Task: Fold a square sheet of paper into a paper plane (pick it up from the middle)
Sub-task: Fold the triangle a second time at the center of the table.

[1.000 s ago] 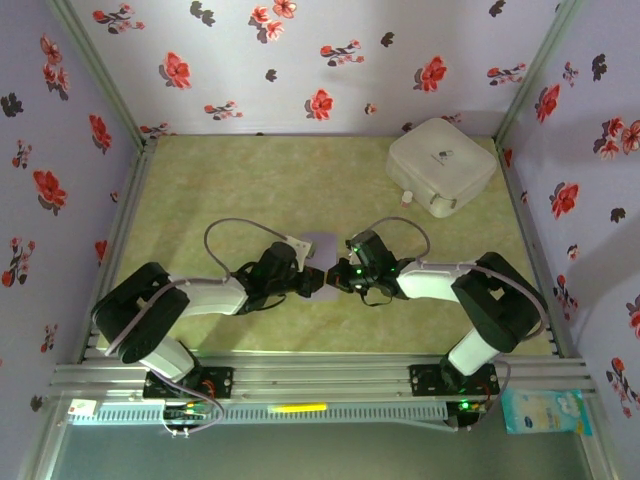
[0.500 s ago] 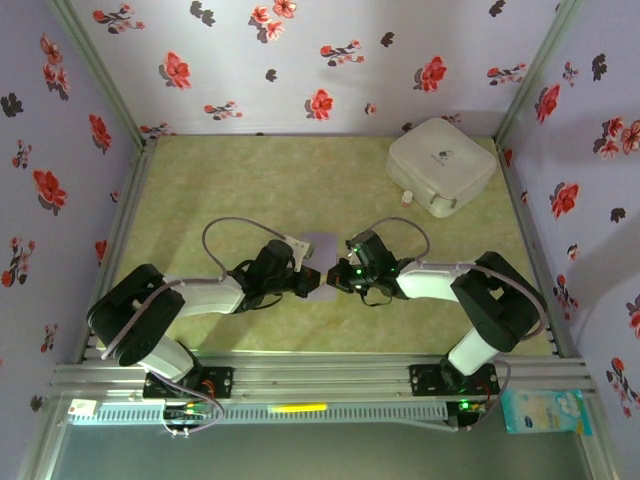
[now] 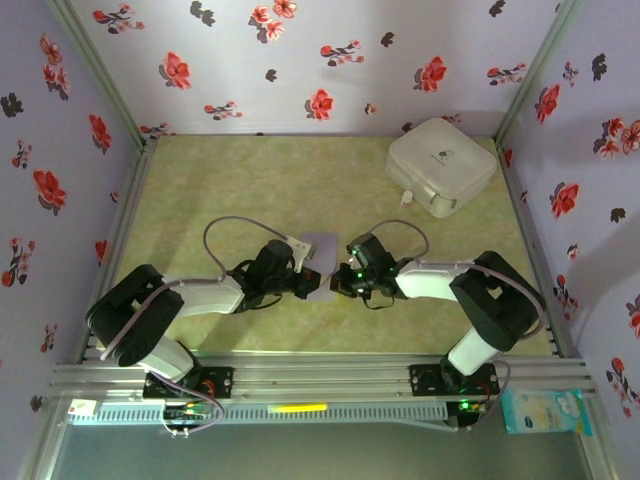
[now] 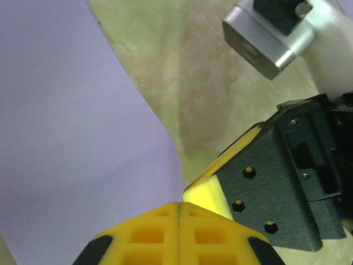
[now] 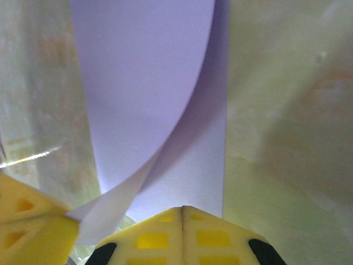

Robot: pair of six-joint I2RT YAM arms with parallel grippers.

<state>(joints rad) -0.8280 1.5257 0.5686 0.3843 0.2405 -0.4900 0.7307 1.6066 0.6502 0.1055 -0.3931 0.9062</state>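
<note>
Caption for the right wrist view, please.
Shut right gripper at the edge of the square sheet of paper, one flap curled up.

Paper sheet (image 3: 320, 246) at table (image 3: 250, 190) centre; box (image 3: 441, 166) behind, far right.

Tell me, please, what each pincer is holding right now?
Left pincer: closed, pinching the paper sheet.
Right pincer: closed, holding nothing, over the same sheet.

Pale lavender, plain and unmarked, on the square sheet of paper (image 5: 143, 83), upper centre of frame. Bright yellow with black patches on the left gripper (image 4: 179, 205) and right gripper (image 5: 182, 208), bottom edge. Mottled yellow-green, faint rust blotches, on the table (image 3: 250, 180). Lavender with red and dark flowers on the walls (image 3: 300, 60). Plain white on the rounded box (image 3: 442, 165), upper right. White shells, black joints on the arms (image 3: 430, 280).
</note>
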